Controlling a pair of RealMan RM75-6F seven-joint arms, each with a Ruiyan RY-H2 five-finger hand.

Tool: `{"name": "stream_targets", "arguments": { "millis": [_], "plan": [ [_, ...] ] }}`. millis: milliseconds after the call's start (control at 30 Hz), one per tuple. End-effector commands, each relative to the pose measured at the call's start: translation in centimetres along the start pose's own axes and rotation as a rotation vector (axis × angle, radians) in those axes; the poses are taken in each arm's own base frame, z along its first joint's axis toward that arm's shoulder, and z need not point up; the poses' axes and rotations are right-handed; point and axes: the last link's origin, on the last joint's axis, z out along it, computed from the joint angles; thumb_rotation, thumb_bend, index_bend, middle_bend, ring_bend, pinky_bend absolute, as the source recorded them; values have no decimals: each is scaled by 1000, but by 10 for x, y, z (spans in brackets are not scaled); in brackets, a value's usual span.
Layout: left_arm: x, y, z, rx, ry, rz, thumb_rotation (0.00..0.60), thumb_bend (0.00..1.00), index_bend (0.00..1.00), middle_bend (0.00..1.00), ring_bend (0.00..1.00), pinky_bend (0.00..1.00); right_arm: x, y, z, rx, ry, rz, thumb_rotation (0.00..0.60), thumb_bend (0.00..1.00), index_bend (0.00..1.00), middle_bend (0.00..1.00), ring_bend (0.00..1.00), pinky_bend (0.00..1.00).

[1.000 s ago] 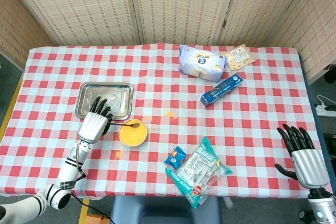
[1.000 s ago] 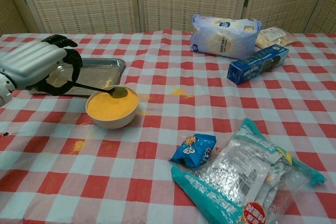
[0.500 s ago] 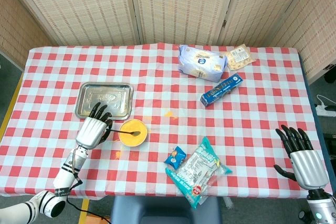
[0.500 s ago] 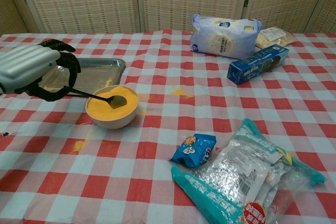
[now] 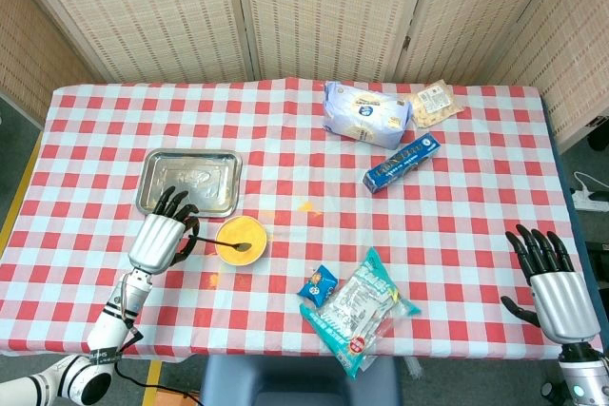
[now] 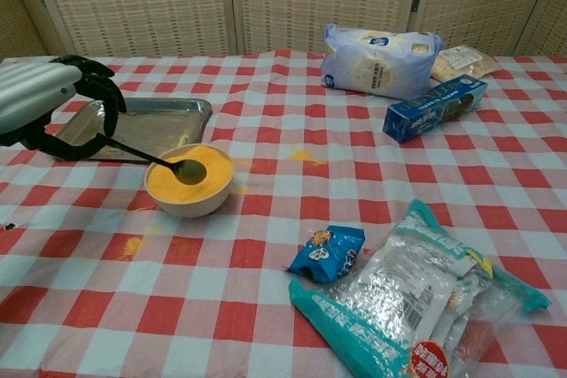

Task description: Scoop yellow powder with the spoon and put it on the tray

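Head view first: left hand, fingers curled, pinches the handle of a dark metal spoon whose bowl lies at six o'clock inside the round bowl of yellow powder. At eleven o'clock from that bowl sits the rectangular silver metal tray. Right hand hovers at the table's four o'clock edge, fingers spread, holding nothing.

Chest view: left hand grips the spoon; its tip rests on the powder in the bowl. Tray lies just beyond, at eleven o'clock.
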Motion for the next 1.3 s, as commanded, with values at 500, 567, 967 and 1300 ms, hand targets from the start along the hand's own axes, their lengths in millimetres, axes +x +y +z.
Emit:
{"name": "stream_targets", "arguments": {
  "millis": [500,567,967,1300],
  "plan": [
    [-19,-3,7,27,9,117,600,622,883,312,95,29,1,1,0,3,-12,13,600,50,0,0,0,0],
    [-21,-6,11,37,20,136,600,622,883,312,95,30,1,1,0,2,-14,14,600,50,0,0,0,0],
    [-18,-23,37,107,68,134,600,622,883,313,97,32,-2,2,4,-12,-20,13,600,50,0,0,0,0],
    [2,-13,19,67,82,82,600,622,883,313,97,36,1,2,3,-11,-2,19,600,50,0,0,0,0]
  ]
}}
